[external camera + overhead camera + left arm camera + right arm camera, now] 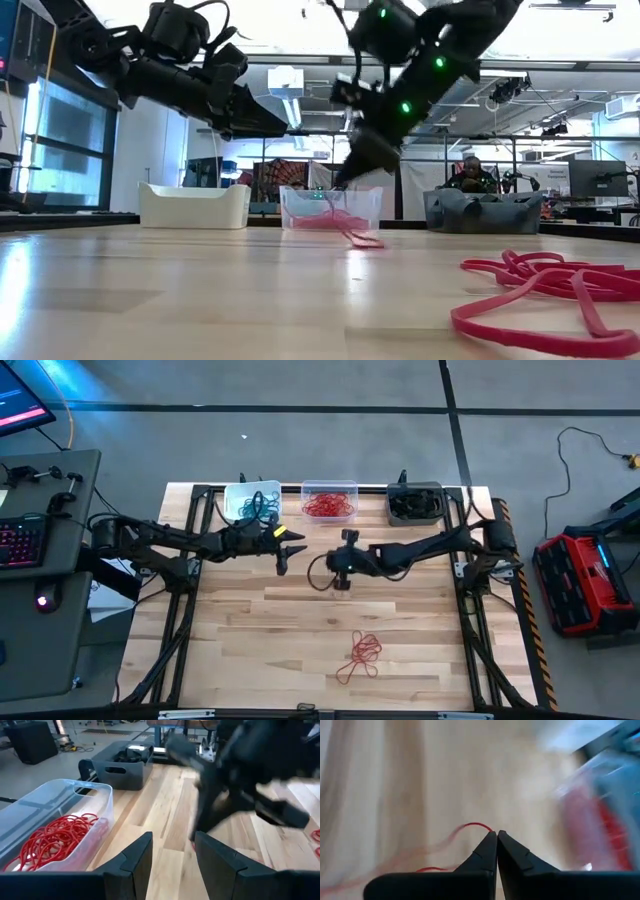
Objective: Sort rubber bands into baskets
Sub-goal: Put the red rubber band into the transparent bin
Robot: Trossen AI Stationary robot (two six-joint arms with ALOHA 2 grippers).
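High view, from left to right: the left gripper [287, 547] hangs just in front of the white basket [251, 501], which holds teal bands [262, 506]. Its fingers are spread and grasp nothing.

Next right, the clear basket [330, 500] holds a heap of red bands [328, 506]. In front of it the right gripper [340, 568] is over bare wood. Its fingers are clenched tip to tip on a thin red band [476, 826], seen best in the right wrist view. That band trails from the fingertips down to the table, its long axis slanting from the pinch toward the table.

Farther right sits the grey basket [416, 503] with dark bands [412, 506] inside.

Near the table's front edge, well apart from both grippers, lies a loose bunch of red bands [360, 655], stretched front to back.

Risks, as I judge them: the pinch catches only a sliver of the loop, so it could slip free on the way. The dangling tail could snag the clear basket's rim and hang outside. The grippers are near each other and could collide.
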